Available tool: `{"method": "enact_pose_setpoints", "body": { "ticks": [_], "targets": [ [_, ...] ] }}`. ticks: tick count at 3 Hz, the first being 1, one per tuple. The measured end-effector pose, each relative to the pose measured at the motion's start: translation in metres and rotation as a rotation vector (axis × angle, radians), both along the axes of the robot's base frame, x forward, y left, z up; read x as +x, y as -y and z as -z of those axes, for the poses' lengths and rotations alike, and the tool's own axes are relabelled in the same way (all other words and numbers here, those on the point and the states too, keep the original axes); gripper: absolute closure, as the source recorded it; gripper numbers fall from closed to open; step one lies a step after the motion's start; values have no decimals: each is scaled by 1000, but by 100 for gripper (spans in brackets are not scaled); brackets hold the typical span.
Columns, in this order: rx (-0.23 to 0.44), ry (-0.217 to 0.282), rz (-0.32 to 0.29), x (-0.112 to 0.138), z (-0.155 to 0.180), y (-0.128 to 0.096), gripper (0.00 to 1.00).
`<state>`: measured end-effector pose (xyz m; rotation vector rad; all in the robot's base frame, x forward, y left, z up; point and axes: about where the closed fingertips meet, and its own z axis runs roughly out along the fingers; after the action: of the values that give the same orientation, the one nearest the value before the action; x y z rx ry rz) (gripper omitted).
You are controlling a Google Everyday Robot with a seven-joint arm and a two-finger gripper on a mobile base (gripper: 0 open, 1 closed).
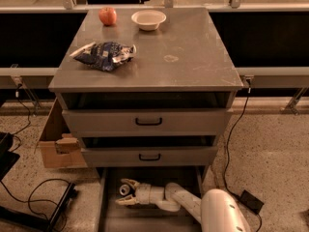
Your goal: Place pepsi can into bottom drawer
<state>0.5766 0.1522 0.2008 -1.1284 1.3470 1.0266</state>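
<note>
Grey bottom drawer [110, 211] pulled out, pincer [124, 192] inside, fingers spread around the pepsi can [125, 190].

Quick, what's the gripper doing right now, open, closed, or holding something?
Gripper: open, down inside the bottom drawer, fingers either side of the pepsi can.

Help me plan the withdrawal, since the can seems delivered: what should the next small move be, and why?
Probably withdraw the open gripper. The gripper is low inside the open bottom drawer, and the pepsi can sits between its spread fingers just above the drawer floor, so little remains but a withdrawal.
</note>
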Motion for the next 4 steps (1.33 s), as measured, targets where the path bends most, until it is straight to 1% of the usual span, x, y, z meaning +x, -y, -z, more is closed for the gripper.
{"method": "enact_pose_setpoints", "body": {
  "ticks": [1, 2, 3, 4],
  "targets": [
    [1, 0, -1, 0, 0, -1, 0],
    [-21, -9, -6, -10, -4, 6, 0],
    [-122, -22, 27, -11, -20, 44, 0],
    [-289, -71, 121, -1, -44, 112, 0]
  ]
}}
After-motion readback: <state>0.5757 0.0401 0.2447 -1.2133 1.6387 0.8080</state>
